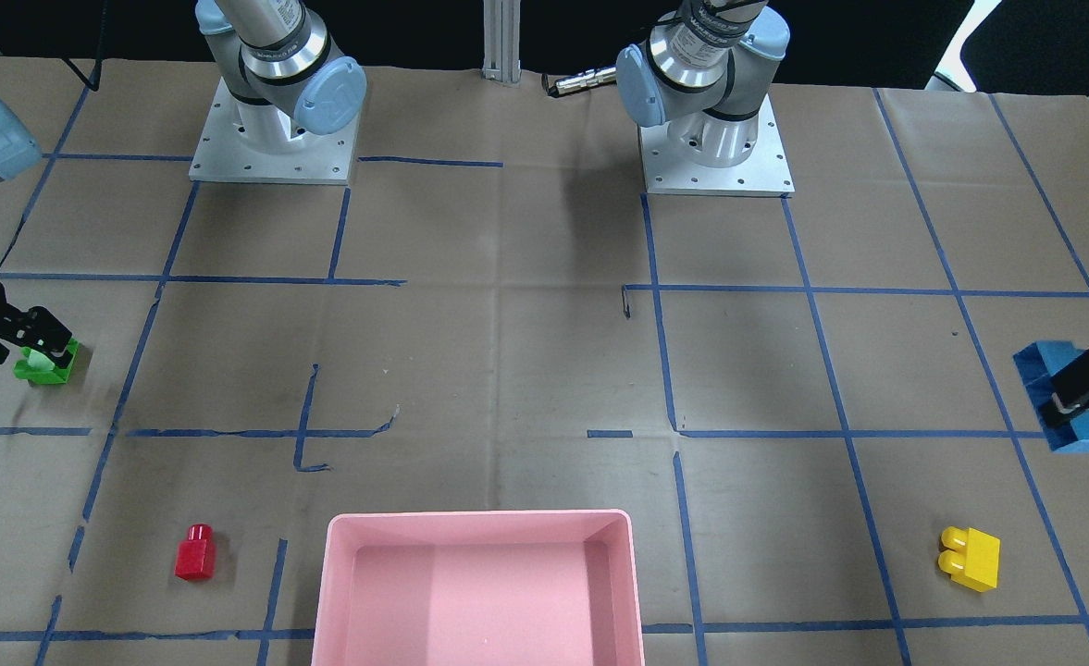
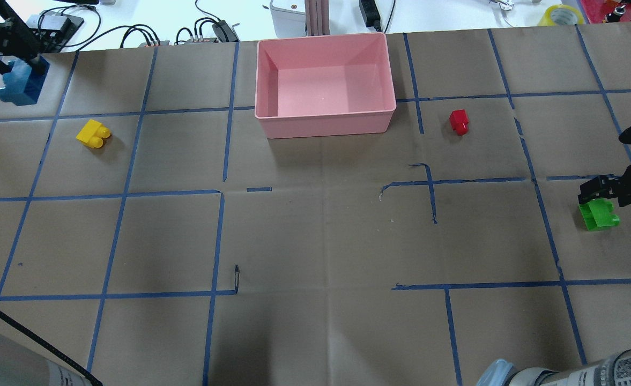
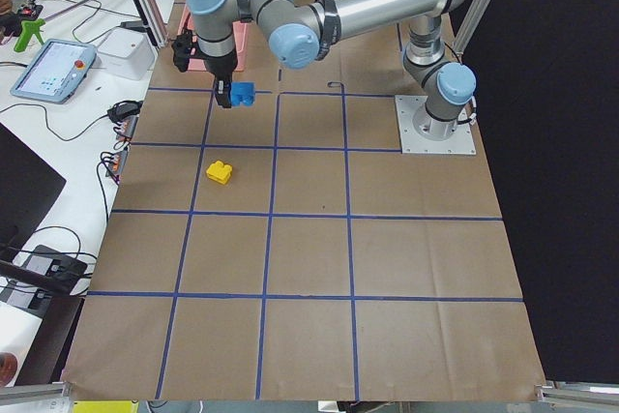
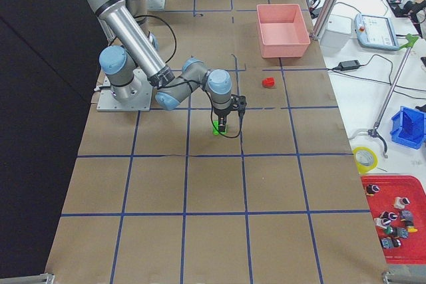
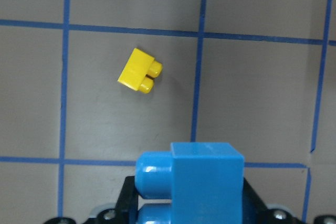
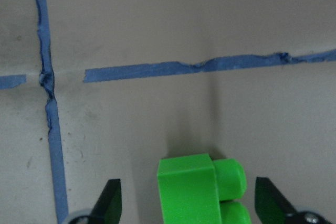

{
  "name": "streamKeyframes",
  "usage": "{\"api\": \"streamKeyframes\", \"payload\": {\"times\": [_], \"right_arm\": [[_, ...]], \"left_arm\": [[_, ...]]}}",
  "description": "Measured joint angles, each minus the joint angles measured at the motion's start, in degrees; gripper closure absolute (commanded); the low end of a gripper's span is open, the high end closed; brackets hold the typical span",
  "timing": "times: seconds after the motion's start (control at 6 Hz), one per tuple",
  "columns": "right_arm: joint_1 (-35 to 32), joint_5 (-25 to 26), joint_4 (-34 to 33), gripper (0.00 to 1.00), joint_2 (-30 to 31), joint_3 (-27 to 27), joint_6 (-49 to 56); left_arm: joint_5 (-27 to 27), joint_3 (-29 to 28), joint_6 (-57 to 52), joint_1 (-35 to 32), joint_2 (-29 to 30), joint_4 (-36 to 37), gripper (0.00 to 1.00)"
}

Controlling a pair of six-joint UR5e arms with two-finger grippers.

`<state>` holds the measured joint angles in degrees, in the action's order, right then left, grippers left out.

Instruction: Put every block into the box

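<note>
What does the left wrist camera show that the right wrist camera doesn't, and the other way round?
Only the left wrist view: the blue block clamped in the left gripper, with the yellow block lying on the table beyond it.

Only the right wrist view: the green block between the open fingers of the right gripper, with a gap on each side.

Both: the table's brown paper crossed by blue tape. Neither shows the pink box or the red block.
</note>
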<state>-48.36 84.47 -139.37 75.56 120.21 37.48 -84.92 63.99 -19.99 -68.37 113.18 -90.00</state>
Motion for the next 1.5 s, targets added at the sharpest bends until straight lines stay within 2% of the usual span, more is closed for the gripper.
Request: {"api": "streamKeyframes", "payload": {"times": [0.33,0.83,1.0,1.33,1.5], "right_arm": [[0.01,0.04,-3.58,0.01,-0.35,0.77,2.93],[0.42,0.47,-3.85,0.01,-1.63,1.84,3.51],[0.65,0.8,-3.68,0.01,-1.69,1.95,3.94],[0.87,2.44,-3.35,0.01,-1.94,2.03,5.03],[0.89,3.06,-3.3,0.15,-2.23,2.04,5.29]], "left_arm": [[-0.89,-10.07,10.77,-11.92,8.17,0.11,0.85],[-3.51,-21.01,26.49,-28.16,19.85,0.74,0.86],[-4.29,-21.81,28.08,-31.2,22.73,1.97,0.86],[-5.21,-21.53,28.57,-33.0,27.41,5.5,0.83],[-5.33,-21.45,28.51,-33.07,28.48,6.78,0.77]]}}
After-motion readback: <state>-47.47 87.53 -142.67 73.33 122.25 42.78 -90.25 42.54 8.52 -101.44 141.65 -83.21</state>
